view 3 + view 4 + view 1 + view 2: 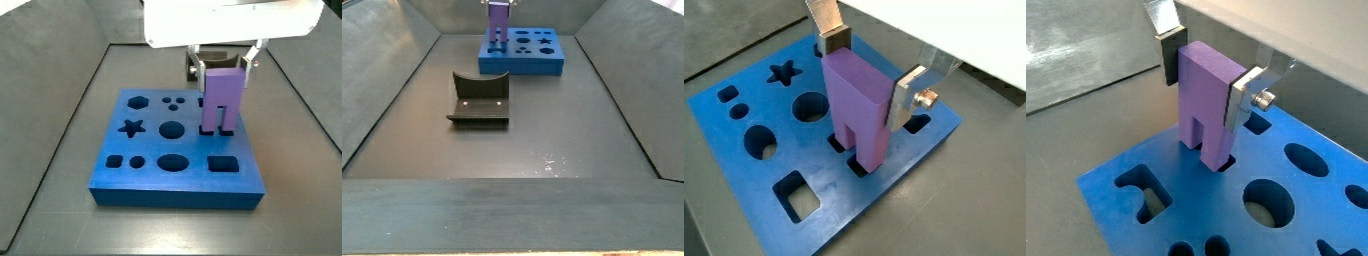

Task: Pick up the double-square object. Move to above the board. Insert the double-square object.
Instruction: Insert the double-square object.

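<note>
The double-square object (855, 100) is a tall light-purple block with two legs, standing upright. It also shows in the wrist view (1204, 100) and in both side views (222, 98) (498, 22). My gripper (870, 70) (1208, 78) is shut on its upper part, one silver finger on each side, and shows in a side view (223, 62). The legs reach down to a pair of small square holes near one edge of the bright-blue board (738, 160) (1120, 170) (174, 185) (529, 65). Neither leg is in its hole yet.
The board has star (131, 127), hexagon (135, 101), round (171, 129) and square (222, 161) holes. The dark fixture (478, 100) stands on the grey tray floor (543, 130), well apart from the board. Sloped grey walls (382, 90) enclose the tray.
</note>
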### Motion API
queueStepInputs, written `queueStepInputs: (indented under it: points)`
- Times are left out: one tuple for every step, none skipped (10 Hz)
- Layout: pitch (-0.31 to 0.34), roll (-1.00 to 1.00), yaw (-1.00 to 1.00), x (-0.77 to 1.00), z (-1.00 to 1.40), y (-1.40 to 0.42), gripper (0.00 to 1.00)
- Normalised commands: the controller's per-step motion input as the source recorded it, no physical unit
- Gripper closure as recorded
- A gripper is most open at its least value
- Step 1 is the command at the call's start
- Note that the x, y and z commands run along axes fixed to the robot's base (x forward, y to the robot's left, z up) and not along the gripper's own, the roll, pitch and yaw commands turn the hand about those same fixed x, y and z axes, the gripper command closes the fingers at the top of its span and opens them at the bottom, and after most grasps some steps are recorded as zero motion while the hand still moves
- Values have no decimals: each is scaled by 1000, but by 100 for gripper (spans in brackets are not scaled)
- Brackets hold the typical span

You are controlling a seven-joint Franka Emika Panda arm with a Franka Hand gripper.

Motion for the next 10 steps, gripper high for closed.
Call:
queueStepInputs:
  points:
    - [0, 69, 0, 0, -186, -214, 100]
    - [0, 14, 0, 0, -180, -211, 100]
    - [0, 0, 0, 0, -6, -20, 100]
    - [0, 0, 0, 6, -163, -23, 100]
    - [-51, 97, 0, 0, -597, -83, 100]
    - [-183, 297, 0, 0, -963, -123, 100]
    - [-169, 334, 0, 0, -951, -100, 100]
    - [-34, 0, 0, 0, 0, 0, 100]
    - [0, 0, 0, 0, 0, 0, 0]
    - [0, 0, 0, 0, 0, 0, 0]
